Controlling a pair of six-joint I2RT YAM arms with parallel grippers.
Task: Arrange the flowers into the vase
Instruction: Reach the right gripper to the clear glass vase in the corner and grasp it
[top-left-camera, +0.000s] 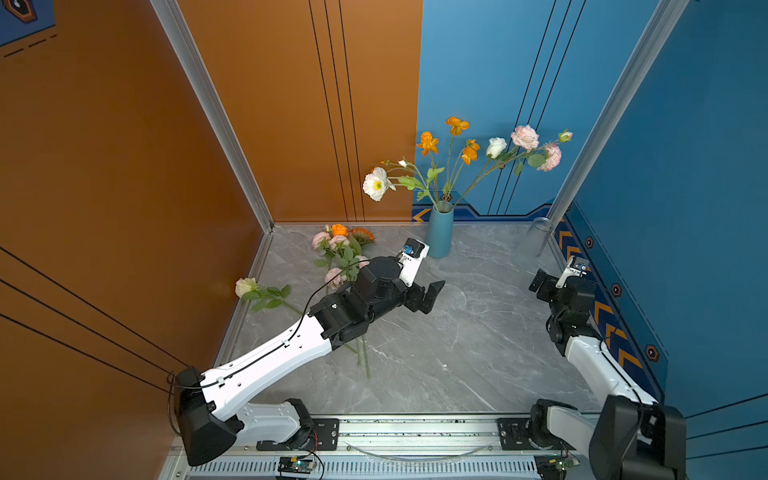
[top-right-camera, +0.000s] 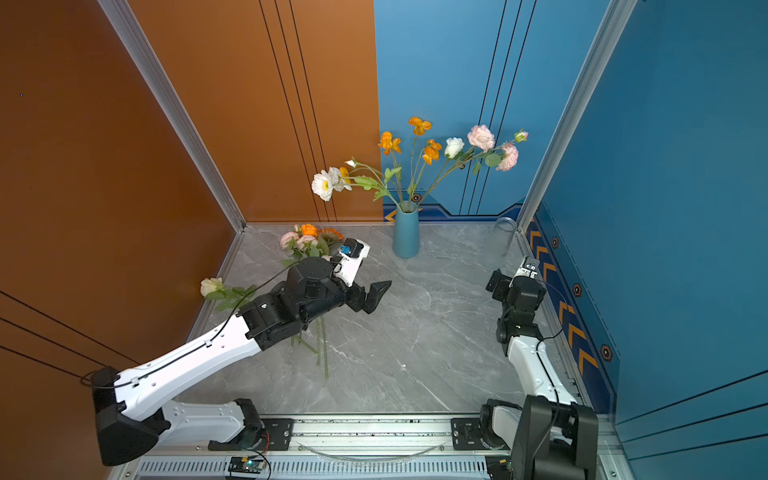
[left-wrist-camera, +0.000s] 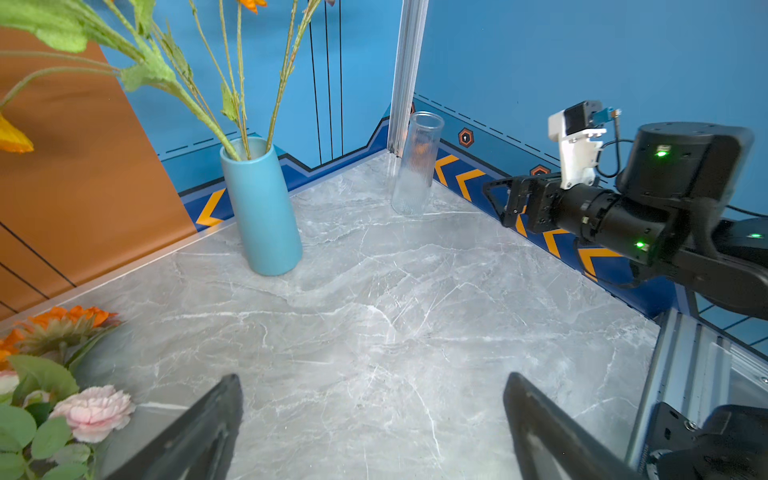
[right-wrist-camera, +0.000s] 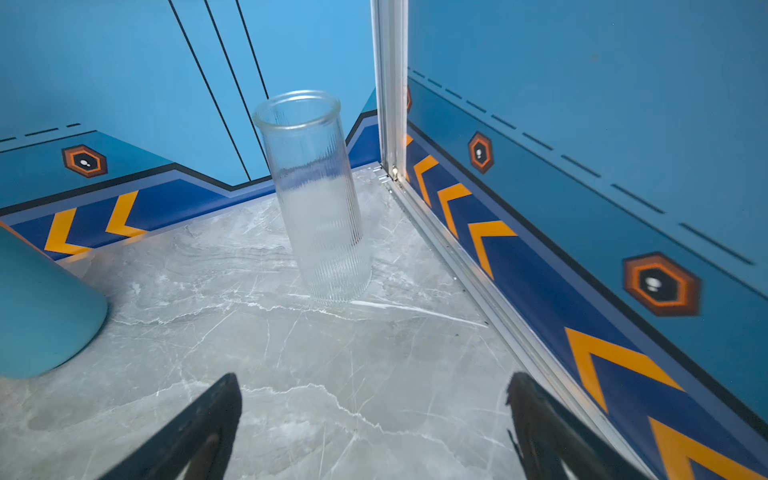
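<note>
The flowers (top-left-camera: 337, 243) lie on the worktop (top-left-camera: 478, 332) left of the left fingers (top-left-camera: 437, 286), which are spread apart and empty, with the stems pointing toward the robot.

In both top views the left arm (top-left-camera: 270, 357) hides most stems of the lying flowers (top-left-camera: 338, 241).

Enclosure closed on three sides. Left wall (top-left-camera: 104, 187): orange-brown panel with thin black lines. Back wall (top-left-camera: 478, 83): half orange-brown, half blue. Right wall (top-left-camera: 706, 166): blue. Aluminium posts (top-left-camera: 209, 104) stand at both back corners. A dark-blue band (right-wrist-camera: 540, 291) with orange chevrons and hexagon badges (right-wrist-camera: 660, 284) runs along the foot of the blue panels. Floor (top-left-camera: 457, 353): grey marble-pattern slab, evenly lit. Metal rail (top-left-camera: 415, 432) runs along the front edge.
</note>
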